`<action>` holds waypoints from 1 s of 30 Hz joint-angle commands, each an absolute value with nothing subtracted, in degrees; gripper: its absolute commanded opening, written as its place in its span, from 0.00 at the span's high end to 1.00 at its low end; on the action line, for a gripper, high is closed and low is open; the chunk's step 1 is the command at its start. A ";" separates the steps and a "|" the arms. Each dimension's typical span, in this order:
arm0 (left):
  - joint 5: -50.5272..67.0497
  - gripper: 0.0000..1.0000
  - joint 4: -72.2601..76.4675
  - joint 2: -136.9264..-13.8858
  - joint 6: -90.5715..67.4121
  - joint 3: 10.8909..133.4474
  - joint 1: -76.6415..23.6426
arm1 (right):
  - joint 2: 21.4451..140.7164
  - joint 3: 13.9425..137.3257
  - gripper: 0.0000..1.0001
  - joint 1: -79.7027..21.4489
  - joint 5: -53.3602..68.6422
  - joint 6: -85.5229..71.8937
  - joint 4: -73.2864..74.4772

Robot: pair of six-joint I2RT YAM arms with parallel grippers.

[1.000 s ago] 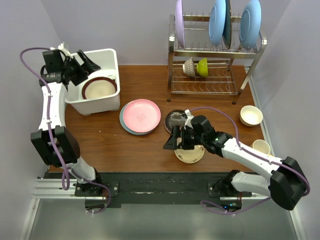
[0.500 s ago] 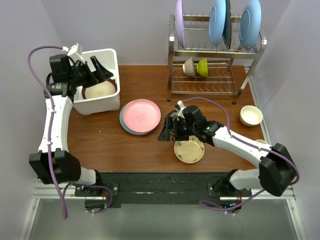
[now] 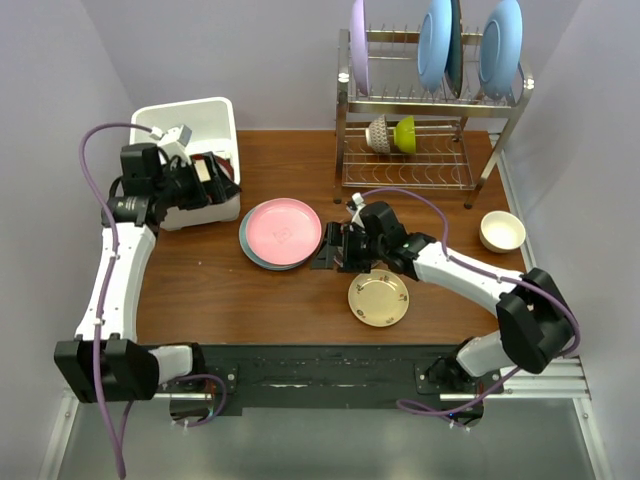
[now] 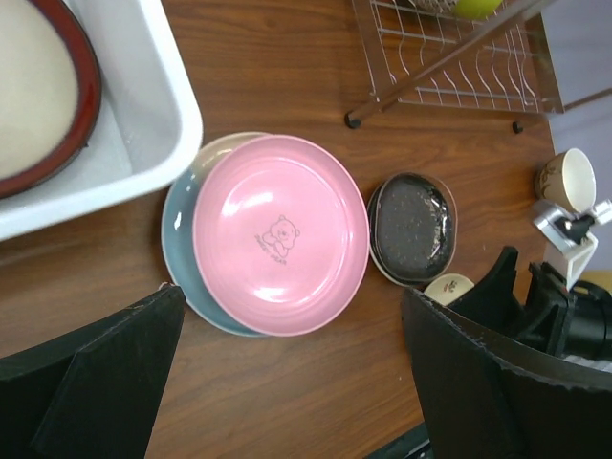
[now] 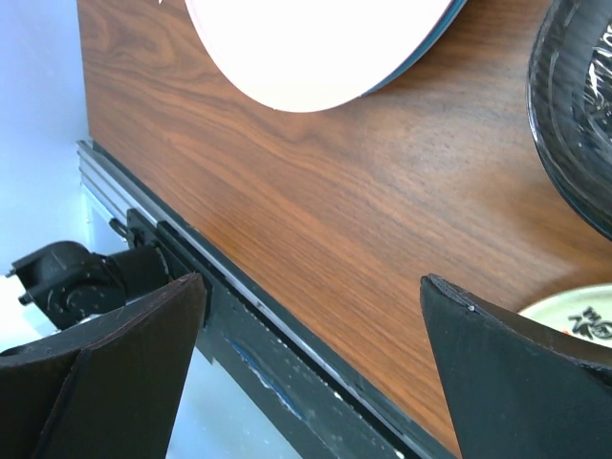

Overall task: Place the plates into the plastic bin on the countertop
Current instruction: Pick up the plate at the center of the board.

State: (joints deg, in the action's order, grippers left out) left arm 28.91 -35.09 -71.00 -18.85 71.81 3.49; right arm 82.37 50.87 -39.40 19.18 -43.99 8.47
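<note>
Left end effector (image 4: 292,295): my fingers are spread wide with nothing between them. It hangs over the right near corner of the bin.
Right end effector (image 5: 311,279): fingers spread wide, nothing held. It hangs above bare wood between the pink plate and the dark glass plate.
Bin (image 3: 205,105): stands at the far left corner of the counter (image 3: 230,300).
Maroon-rimmed plate (image 4: 38,86): lies inside the bin, close under its near wall.
Pink plate (image 4: 280,234): rests on the blue and cream plate (image 4: 180,258), set off to the right, so a crescent of the lower plate shows on the left.
Stack to bin: the lower plate's far edge is just beside the bin's corner rim; I cannot tell whether they touch.
Dark glass plate (image 4: 413,229): flat on the counter just right of the pink rim, with a narrow gap between them.
Small yellow plate (image 3: 378,298): flat, nearer than the dark plate, close to the counter's near edge.
Open room: a broad strip of bare wood runs left and front of the stack.
Near edge: the counter ends at a black rail (image 3: 320,362).
Rack (image 3: 430,120): at the far right, with a bowl (image 3: 502,230) in front of it, the bowl well apart from the plates but the rack's near foot close behind the dark one.
</note>
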 commanded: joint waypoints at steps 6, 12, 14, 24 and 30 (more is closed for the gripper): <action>26.37 0.00 -32.70 -62.06 -21.53 61.71 -3.60 | 85.69 52.91 0.01 -38.76 21.97 -47.64 3.08; 21.62 0.00 -32.43 -59.94 -23.55 58.71 -9.75 | 87.88 52.38 0.01 -38.50 20.39 -49.22 1.85; 20.75 0.00 -32.26 -59.59 -24.26 57.75 -11.60 | 89.03 52.82 0.02 -38.41 20.21 -49.83 1.23; 19.78 0.00 -31.20 -56.69 -28.04 53.35 -15.73 | 96.24 57.21 0.12 -37.79 20.13 -52.20 -1.22; 19.60 0.00 -31.90 -55.55 -28.21 51.51 -16.17 | 99.05 59.32 0.19 -37.27 19.86 -53.79 -2.29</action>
